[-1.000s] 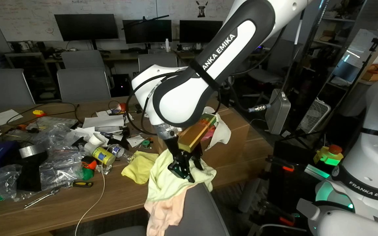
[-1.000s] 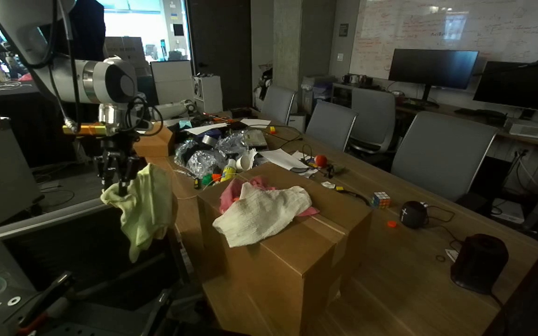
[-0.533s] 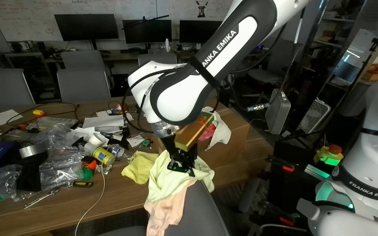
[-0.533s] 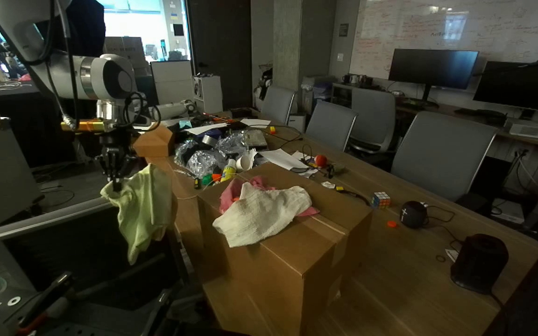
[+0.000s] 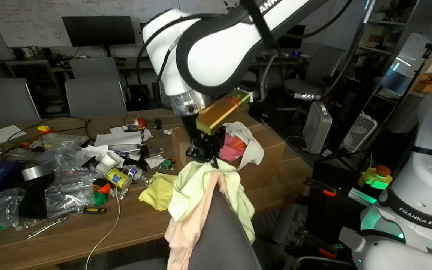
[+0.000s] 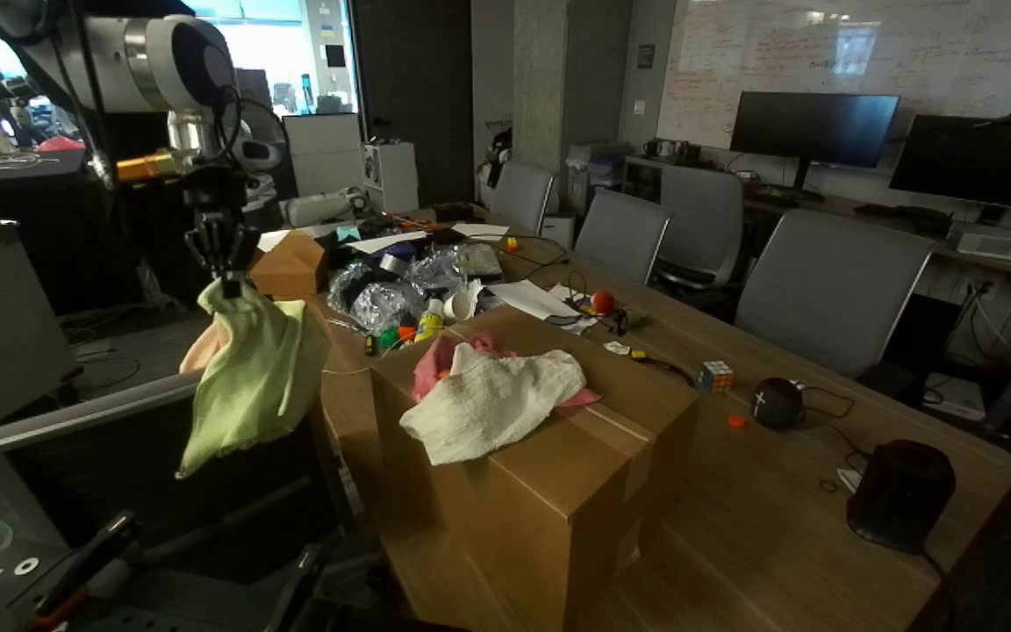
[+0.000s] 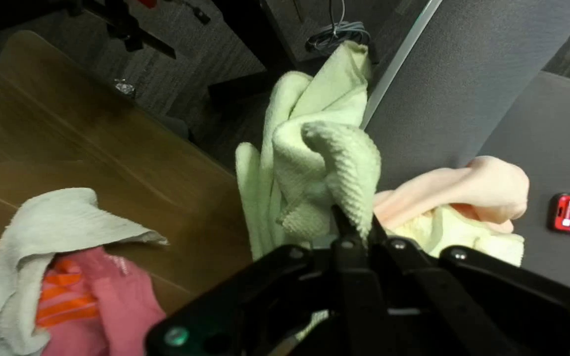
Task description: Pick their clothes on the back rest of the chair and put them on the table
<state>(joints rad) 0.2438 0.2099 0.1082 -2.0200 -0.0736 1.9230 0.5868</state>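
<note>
Pale green textured cloth (image 6: 255, 369), pinched near its top by the black two-fingered pincer (image 6: 231, 284).
Hung over a grey fabric chair back rest (image 5: 221, 234), along with a smooth peach-coloured cloth (image 5: 184, 232) (whether pinched too, cannot be told); alongside, a brown wooden surface (image 5: 137, 228) bearing a crumpled yellow cloth (image 5: 158, 192) and a brown cardboard box (image 6: 514, 518), topped by an off-white cloth (image 6: 497, 404) over a pink cloth (image 6: 433, 364).
</note>
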